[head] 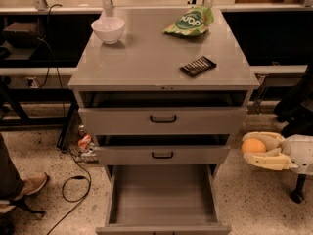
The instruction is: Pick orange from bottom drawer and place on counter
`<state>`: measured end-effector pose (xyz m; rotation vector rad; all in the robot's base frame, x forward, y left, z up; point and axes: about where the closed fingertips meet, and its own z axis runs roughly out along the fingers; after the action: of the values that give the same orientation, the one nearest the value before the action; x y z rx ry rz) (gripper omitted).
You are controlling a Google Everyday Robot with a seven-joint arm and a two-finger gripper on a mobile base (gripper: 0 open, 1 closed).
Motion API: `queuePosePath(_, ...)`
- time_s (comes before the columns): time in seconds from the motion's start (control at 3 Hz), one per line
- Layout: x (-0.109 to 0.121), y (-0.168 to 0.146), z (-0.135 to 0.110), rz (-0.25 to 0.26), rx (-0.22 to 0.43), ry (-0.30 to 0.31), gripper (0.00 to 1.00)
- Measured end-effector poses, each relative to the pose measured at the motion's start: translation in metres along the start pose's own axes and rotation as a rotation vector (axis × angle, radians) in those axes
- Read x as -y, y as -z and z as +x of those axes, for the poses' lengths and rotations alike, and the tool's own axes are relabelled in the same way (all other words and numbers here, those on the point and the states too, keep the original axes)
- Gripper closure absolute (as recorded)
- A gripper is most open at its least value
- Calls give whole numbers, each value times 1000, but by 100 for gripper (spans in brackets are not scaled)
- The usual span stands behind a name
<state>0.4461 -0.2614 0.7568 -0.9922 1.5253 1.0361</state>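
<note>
Lab or workshop: grey metal drawer cabinet (161,77), speckled floor (44,146), loose cables (63,192), black benches (34,71) behind; gripper (246,149) right of cabinet, clasping orange (253,146).

A single camera covers the scene. It sits high and in front of the grey metal drawer cabinet (205,121), faces the drawer fronts squarely and tilts down, so the broad flat grey metal counter (146,58) shows whole, from front edge to back. The range is middling: the picture's lower edge cuts the open, deep grey bottom drawer (164,195), and speckled floor (49,146) shows on both sides. The pale two-finger gripper (249,150) appears low at the right edge, beside the middle drawer (195,155), clasping the small round orange (254,146).
</note>
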Motion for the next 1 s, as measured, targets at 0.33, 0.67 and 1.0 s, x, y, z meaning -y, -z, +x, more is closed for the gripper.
queuePosePath(0.33,6,-14,-27,-16,19,59,100)
queuePosePath(0.67,15,-31,-75,-24,28,171,100)
queuePosePath(1.0,11,-53,-121,8,26,287,100)
